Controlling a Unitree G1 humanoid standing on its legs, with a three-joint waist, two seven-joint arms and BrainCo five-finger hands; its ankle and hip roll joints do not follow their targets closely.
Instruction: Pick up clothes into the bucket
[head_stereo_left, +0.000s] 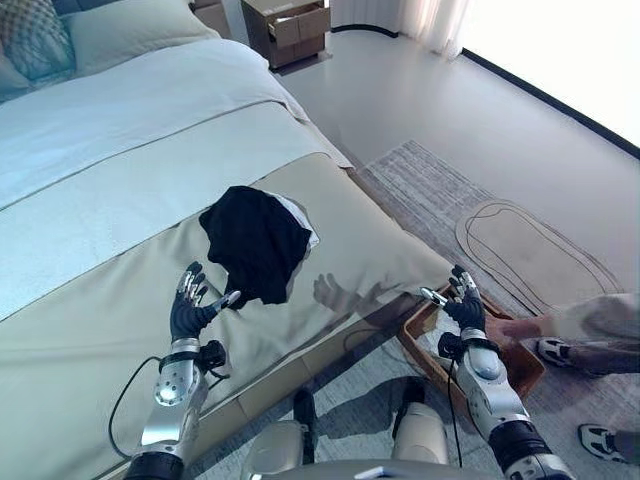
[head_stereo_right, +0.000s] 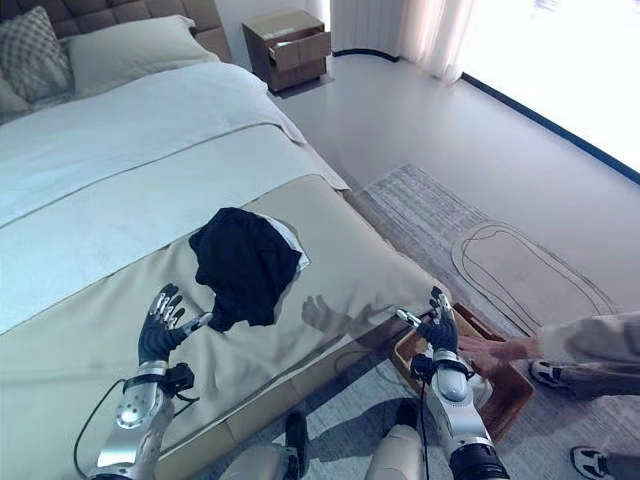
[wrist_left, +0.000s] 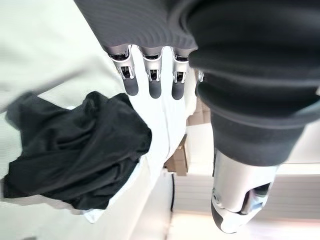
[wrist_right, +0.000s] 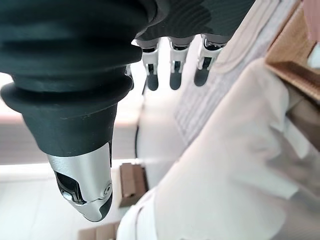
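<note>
At the lower left of the left eye view, the left hand (head_stereo_left: 190, 305) is open with its fingers spread, just beside the lower edge of the black garment (head_stereo_left: 255, 243). At the lower right, the right hand (head_stereo_left: 462, 305) is also open, fingers straight, above the brown bucket (head_stereo_left: 420, 335) on the floor. A person's hand (head_stereo_left: 522, 327) reaches to the bucket from the right. The garment lies crumpled on the bed (head_stereo_left: 90, 330), in the middle. A wooden nightstand (head_stereo_left: 288, 28) stands at the top.
</note>
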